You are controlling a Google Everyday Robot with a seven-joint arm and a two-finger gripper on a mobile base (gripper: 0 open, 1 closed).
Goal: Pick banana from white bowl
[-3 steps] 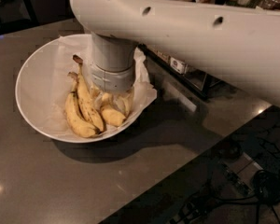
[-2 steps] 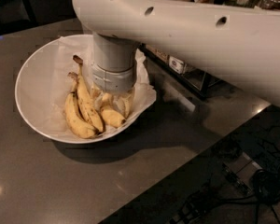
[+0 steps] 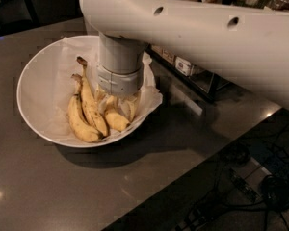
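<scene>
The white bowl (image 3: 36,88) stands on the dark counter at the left, lined with crinkled white paper. The single yellow banana (image 3: 116,121) lies in the bowl's right part. My gripper (image 3: 118,107) is down inside the bowl, directly over and around this banana, and its grey wrist cylinder (image 3: 119,66) hides most of it. Two more speckled bananas (image 3: 86,114) lie paired just left of the gripper, their dark stems pointing to the back.
The thick white arm (image 3: 197,37) spans the top of the view from the right. The counter's edge (image 3: 183,177) runs diagonally at the lower right, with cables on the floor (image 3: 260,186) beyond it. A dark rack (image 3: 192,73) stands behind the bowl.
The arm has shifted very slightly to the right. The bowl and the bananas have not visibly moved.
</scene>
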